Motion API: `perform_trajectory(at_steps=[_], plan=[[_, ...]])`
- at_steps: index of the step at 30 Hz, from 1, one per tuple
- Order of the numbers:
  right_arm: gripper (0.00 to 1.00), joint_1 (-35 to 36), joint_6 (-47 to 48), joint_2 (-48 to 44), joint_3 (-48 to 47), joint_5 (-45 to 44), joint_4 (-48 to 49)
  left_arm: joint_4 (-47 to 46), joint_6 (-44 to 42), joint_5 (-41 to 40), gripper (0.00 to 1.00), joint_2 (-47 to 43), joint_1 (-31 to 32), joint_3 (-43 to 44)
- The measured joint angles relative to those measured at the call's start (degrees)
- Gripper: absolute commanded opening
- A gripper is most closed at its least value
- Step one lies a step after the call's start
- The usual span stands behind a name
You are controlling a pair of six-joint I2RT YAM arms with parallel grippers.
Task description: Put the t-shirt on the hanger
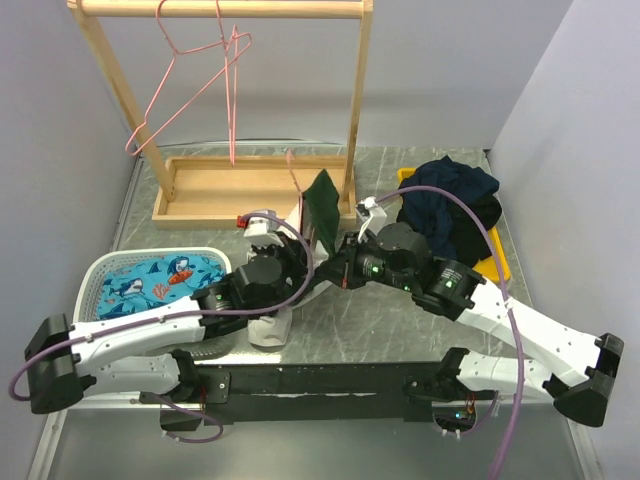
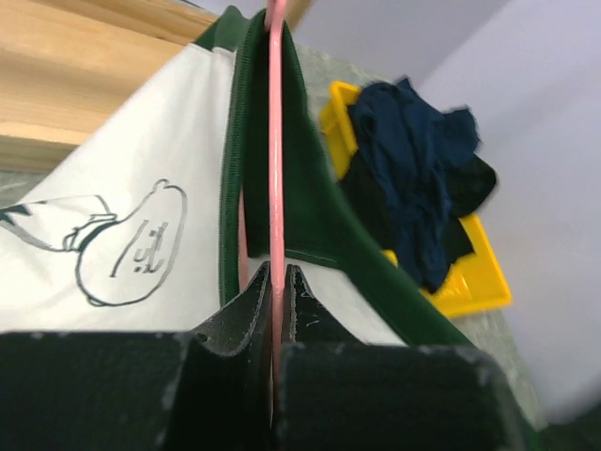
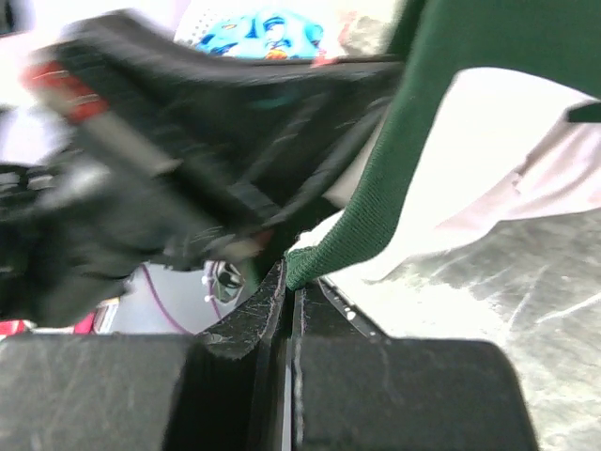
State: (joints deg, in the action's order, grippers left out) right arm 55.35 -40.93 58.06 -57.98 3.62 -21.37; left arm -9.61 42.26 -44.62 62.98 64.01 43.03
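My left gripper (image 2: 276, 277) is shut on the thin pink wire of the hanger (image 2: 276, 141), which runs straight up from the jaws inside the t-shirt's green collar. The t-shirt (image 2: 141, 188) is pale grey-white with a line print and dark green trim. In the top view the hanger (image 1: 293, 175) and t-shirt (image 1: 322, 205) are held up between both arms, and pale cloth hangs below the left gripper (image 1: 296, 225). My right gripper (image 3: 289, 277) is shut on a dark green edge of the t-shirt (image 3: 376, 207), just right of the left arm (image 3: 141, 188).
A wooden rack (image 1: 220, 10) with a tray base (image 1: 250, 185) stands at the back, with two pink hangers (image 1: 195, 75) on its rail. A white basket (image 1: 110, 275) with blue shark-print cloth (image 1: 165, 275) sits at the left. A yellow bin (image 1: 497, 265) under navy clothes (image 1: 450, 205) sits at the right.
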Motion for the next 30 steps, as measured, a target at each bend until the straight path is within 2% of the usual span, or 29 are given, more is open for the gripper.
perform_trajectory(at_steps=[8,10,13,14,15,16,19,22,30], plan=[[0.01,-5.27,0.33,1.81,5.60,6.32,5.40,7.34,-3.41,13.49,0.01,-6.29,-0.63,0.02],[0.07,-6.58,0.35,2.54,6.47,7.48,6.38,11.23,-4.02,16.15,0.01,-7.21,-0.72,0.17],[0.26,-7.63,1.03,3.28,6.62,8.70,7.61,16.44,-4.37,18.93,0.01,-7.91,-0.94,1.03],[0.39,-7.67,1.38,3.30,6.62,8.98,7.87,18.93,-4.57,19.87,0.01,-7.93,-1.11,2.08],[0.43,-7.74,2.21,3.30,6.62,8.96,8.22,20.50,-4.74,20.44,0.01,-7.96,-1.25,2.95],[0.54,-7.93,2.86,3.21,6.60,8.83,8.37,22.86,-5.03,21.20,0.01,-8.04,-1.33,4.31],[0.65,-8.76,5.07,3.10,6.58,6.73,8.41,28.28,-5.33,22.95,0.01,-8.13,-1.53,7.98],[0.71,-10.86,7.26,3.10,6.56,5.14,8.39,33.29,-5.53,24.28,0.01,-8.02,-1.95,11.69],[0.74,-19.80,11.04,3.10,8.59,6.34,13.42,45.51,-7.17,26.95,0.01,-7.74,-3.56,23.43]])
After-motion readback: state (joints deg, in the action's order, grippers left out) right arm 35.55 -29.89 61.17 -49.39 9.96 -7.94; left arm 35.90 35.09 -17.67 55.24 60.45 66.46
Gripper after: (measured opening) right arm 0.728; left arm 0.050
